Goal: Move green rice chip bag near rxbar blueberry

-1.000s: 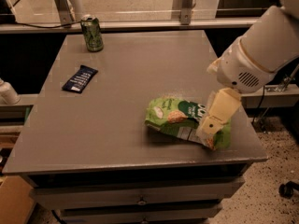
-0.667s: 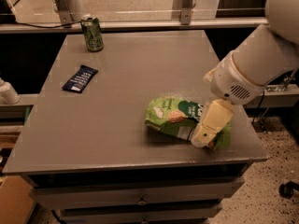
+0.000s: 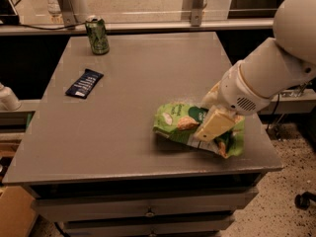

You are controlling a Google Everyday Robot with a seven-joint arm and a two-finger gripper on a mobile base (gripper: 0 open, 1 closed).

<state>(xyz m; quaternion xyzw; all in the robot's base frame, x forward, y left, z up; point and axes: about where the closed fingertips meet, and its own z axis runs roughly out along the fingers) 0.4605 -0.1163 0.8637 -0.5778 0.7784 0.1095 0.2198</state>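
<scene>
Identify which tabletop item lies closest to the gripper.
The green rice chip bag, directly under the gripper; the rxbar blueberry and green can sit far left.

The green rice chip bag point(image 3: 180, 124) lies flat and crumpled, light green with a dark green oval logo and pictures of tan chips, its long side running left to right. The gripper point(image 3: 211, 128) is down over its right half, so most of the bag shows just left of the claw. The rxbar blueberry point(image 3: 84, 83), 1 small flat navy bar with white text lines, lies diagonally, well apart, far left of the claw and farther back.
</scene>
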